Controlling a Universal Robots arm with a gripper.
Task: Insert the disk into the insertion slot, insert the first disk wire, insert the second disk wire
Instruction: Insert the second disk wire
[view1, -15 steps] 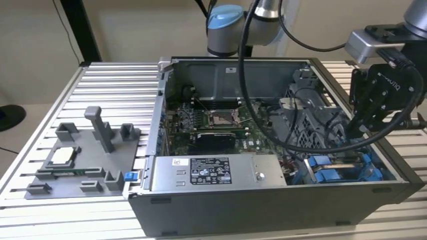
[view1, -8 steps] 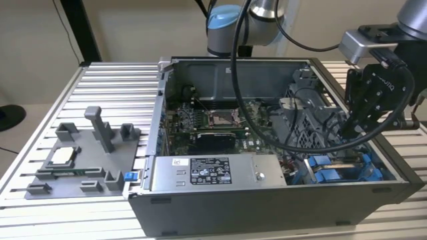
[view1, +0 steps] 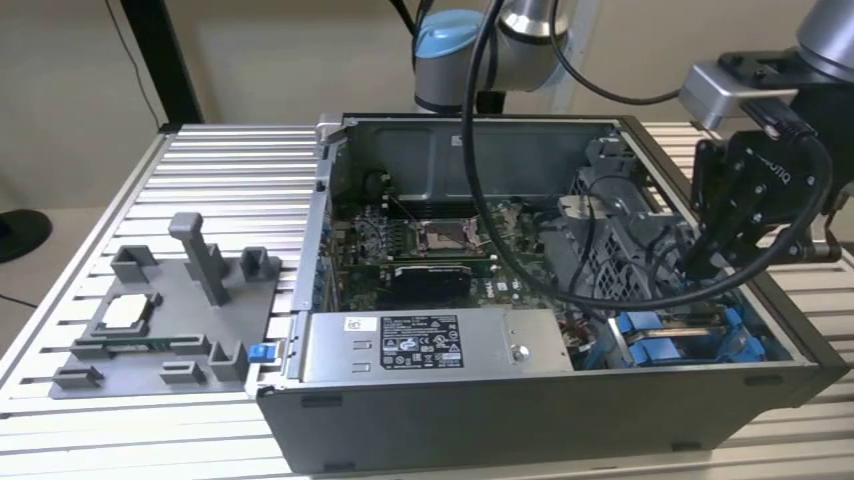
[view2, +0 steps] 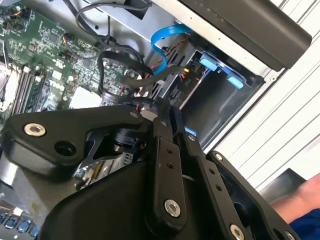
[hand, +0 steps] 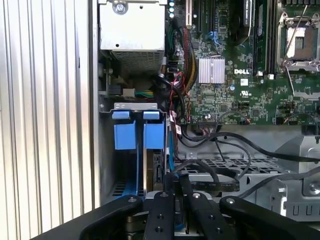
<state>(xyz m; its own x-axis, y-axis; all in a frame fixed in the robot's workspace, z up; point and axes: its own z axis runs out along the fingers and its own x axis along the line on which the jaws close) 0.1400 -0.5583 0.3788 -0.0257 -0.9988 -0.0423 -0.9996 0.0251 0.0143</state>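
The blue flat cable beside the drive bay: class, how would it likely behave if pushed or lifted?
The blue flat cable probably flexes easily: it already sits in a curved loop. As a thin ribbon it looks light and would likely bend rather than slide. It runs in among black wires, so lifting might snag it.

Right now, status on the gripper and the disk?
Gripper shut, down in the case at the drive bay. Disk's blue carrier seated in the bay. Black cables crowd beside the gripper.
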